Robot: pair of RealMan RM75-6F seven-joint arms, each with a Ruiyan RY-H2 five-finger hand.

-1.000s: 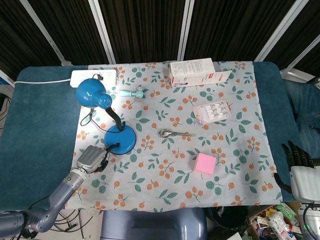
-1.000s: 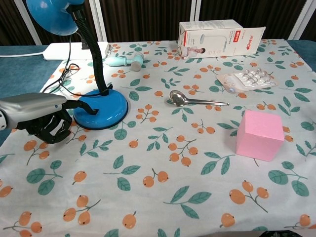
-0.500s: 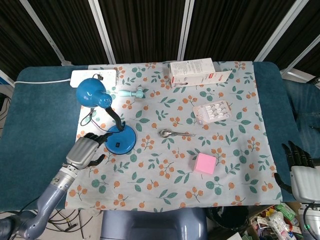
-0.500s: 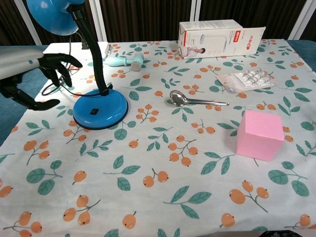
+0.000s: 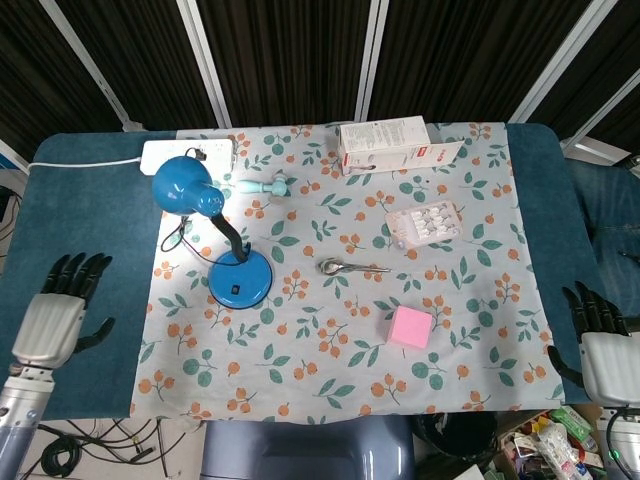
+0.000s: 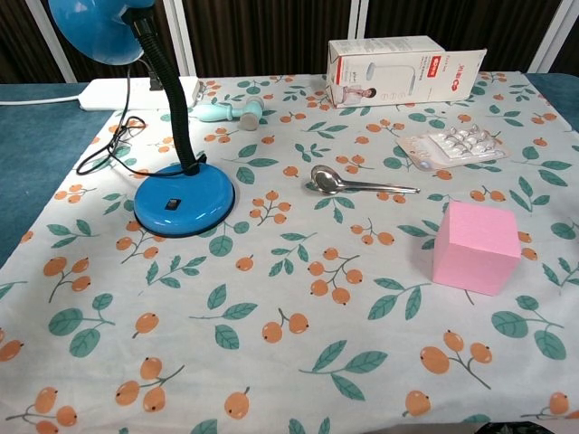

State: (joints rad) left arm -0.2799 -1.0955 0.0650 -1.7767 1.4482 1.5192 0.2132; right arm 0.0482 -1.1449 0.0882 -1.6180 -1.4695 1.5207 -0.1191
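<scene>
The left hand (image 5: 57, 312) is seen only in the head view, spread flat with fingers apart and holding nothing, over the teal tabletop (image 5: 80, 230) well left of the floral cloth (image 5: 330, 370). The thing nearest to it, a blue gooseneck desk lamp (image 5: 225, 245) with a round base (image 6: 184, 199), stands on the cloth's left part, its black cord (image 6: 109, 149) looped beside it toward a white power strip (image 5: 188, 152). The right hand (image 5: 598, 340) is held at the table's right edge, fingers extended and parted, empty. A pink cube (image 6: 477, 247), a metal spoon (image 6: 357, 183), a blister pack (image 6: 452, 143), a white carton (image 6: 403, 69) and a pale teal handle-shaped object (image 6: 226, 111) lie on the cloth.
</scene>
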